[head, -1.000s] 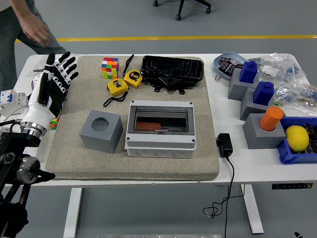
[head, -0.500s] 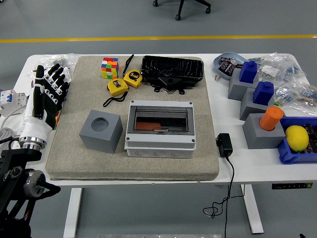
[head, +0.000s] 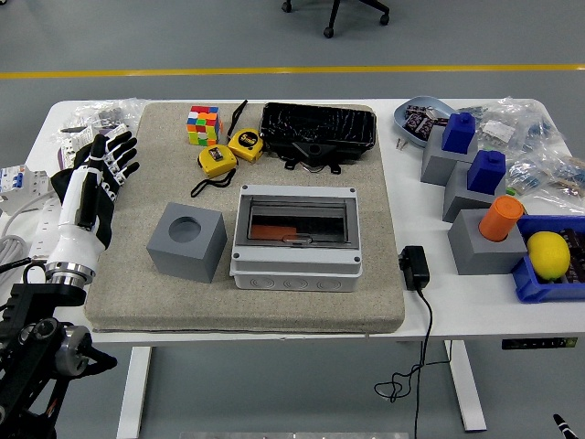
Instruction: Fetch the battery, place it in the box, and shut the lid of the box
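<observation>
White counter (head: 430, 311) with beige mat (head: 137, 293): box (head: 295, 236) at centre, lid shut, orange battery (head: 274, 232) inside; left hand (head: 96, 178), fingers spread and empty, now drawn back to 9 o'clock; person gone from 11 o'clock; task judged essentially complete.

Grey box (head: 295, 240), lid shut, holds an orange battery (head: 273, 232).

The box (head: 294, 238) lies on the mat (head: 247, 302), near its front edge. Just left of the box stands a block with a round hole (head: 186, 241). Behind the box lie two tape measures (head: 230, 152), a puzzle cube (head: 203, 124) and a tray (head: 318, 128). Right of the box, off the mat, lies a power adapter (head: 414, 268).
</observation>
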Action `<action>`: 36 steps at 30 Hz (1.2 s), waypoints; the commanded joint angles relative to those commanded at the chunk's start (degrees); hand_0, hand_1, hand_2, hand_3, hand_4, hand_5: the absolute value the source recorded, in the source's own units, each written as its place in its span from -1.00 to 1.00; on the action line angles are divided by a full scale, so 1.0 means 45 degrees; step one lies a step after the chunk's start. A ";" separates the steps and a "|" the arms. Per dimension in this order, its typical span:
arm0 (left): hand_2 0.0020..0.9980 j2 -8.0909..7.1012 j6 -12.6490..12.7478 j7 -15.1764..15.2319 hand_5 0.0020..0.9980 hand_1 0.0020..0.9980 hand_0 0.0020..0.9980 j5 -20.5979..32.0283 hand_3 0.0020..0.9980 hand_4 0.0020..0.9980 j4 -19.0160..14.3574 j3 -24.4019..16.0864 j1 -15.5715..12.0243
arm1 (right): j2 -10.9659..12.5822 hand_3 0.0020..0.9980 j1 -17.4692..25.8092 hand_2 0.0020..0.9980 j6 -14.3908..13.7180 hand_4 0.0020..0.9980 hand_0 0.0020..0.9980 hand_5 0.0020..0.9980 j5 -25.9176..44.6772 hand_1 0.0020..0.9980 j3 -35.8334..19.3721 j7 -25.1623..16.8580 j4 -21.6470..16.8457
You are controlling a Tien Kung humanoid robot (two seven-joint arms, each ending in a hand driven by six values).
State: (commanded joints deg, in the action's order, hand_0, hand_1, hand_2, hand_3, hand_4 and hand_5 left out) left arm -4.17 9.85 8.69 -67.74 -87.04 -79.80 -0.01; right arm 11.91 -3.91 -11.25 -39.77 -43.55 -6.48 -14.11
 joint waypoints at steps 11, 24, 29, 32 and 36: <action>0.62 0.0027 -0.0022 -0.0049 0.99 0.71 0.59 -0.0077 0.56 1.00 0.0037 0.0166 0.0012 | 0.0062 0.78 0.0063 0.85 0.1110 1.00 1.00 1.00 0.1791 1.00 -0.0764 0.0920 -0.0296; 0.56 0.0066 -0.0046 -0.0109 0.96 0.68 0.62 -0.0164 0.51 1.00 0.0017 0.0080 0.0075 | 0.0118 0.65 0.0043 0.96 0.2201 1.00 1.00 1.00 0.2111 1.00 -0.1474 0.1940 0.0061; 0.56 0.0116 -0.0077 -0.0146 0.95 0.66 0.61 -0.0207 0.49 1.00 -0.0001 0.0034 0.0064 | 0.0114 1.00 0.0056 0.96 0.2054 1.00 0.15 1.00 0.2952 0.32 -0.0821 0.2352 0.0307; 0.56 0.0134 -0.0078 -0.0154 0.95 0.66 0.61 -0.0224 0.49 1.00 -0.0023 0.0003 0.0073 | 0.0134 1.00 0.0120 0.96 0.1570 1.00 0.15 1.00 0.3292 0.32 -0.0715 0.2144 0.0337; 0.53 0.0167 -0.0081 -0.0169 0.94 0.61 0.60 -0.0238 0.48 1.00 -0.0034 -0.0009 0.0039 | 0.0113 0.96 0.0135 0.28 0.0993 1.00 -0.74 1.00 0.3308 -0.36 -0.0893 0.1621 0.0510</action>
State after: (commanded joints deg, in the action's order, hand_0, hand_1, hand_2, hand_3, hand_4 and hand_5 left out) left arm -3.42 9.49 7.93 -68.81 -87.19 -79.84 0.17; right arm 12.42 -3.30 -6.78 -24.88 -47.57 0.81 -11.82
